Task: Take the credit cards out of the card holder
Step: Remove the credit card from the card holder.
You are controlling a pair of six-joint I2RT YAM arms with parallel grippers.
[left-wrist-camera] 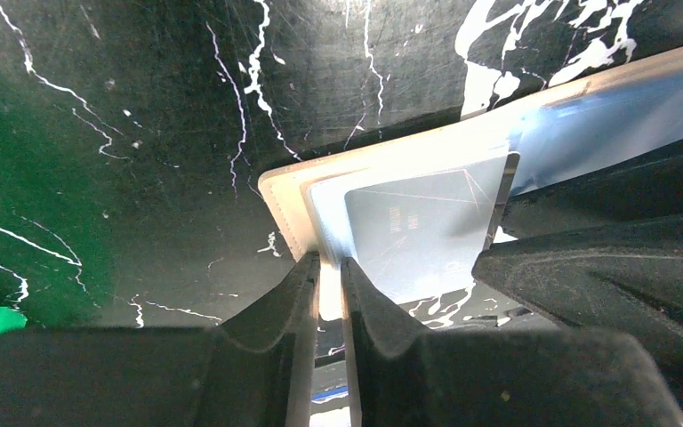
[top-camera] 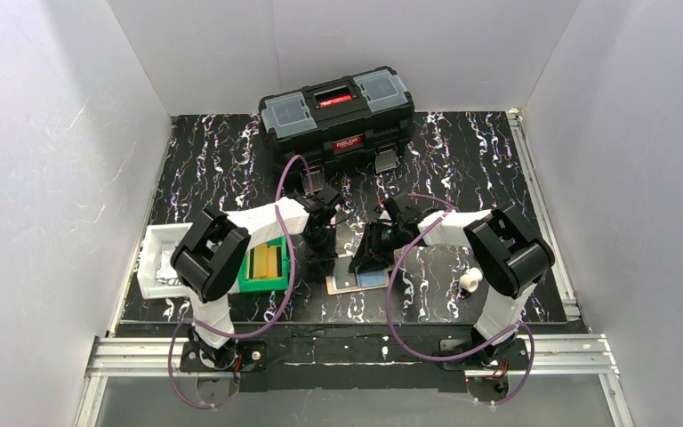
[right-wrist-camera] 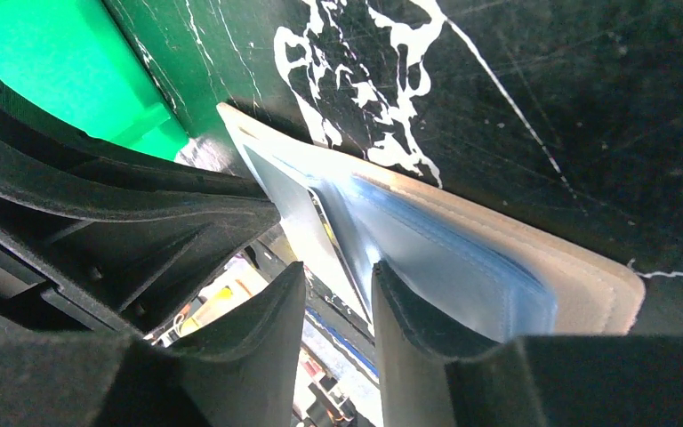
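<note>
Near worktop (top-camera: 462, 169) front edge, card holder (right-wrist-camera: 587, 289) flat; left pincer (left-wrist-camera: 329, 262) at its rim, grip unclear; right pincer (right-wrist-camera: 338, 267) parted astride blue-grey credit card (right-wrist-camera: 293, 205) for extraction

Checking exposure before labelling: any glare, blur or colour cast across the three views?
Top external: evenly lit and sharp, but the card holder is small and partly hidden by the arms. Left wrist: the holder's pale edge is blown out to white, the credit card carries streaky glare, and the jaws are dark and soft. Right wrist: the green bin is oversaturated, and the near jaws are out of focus.
</note>
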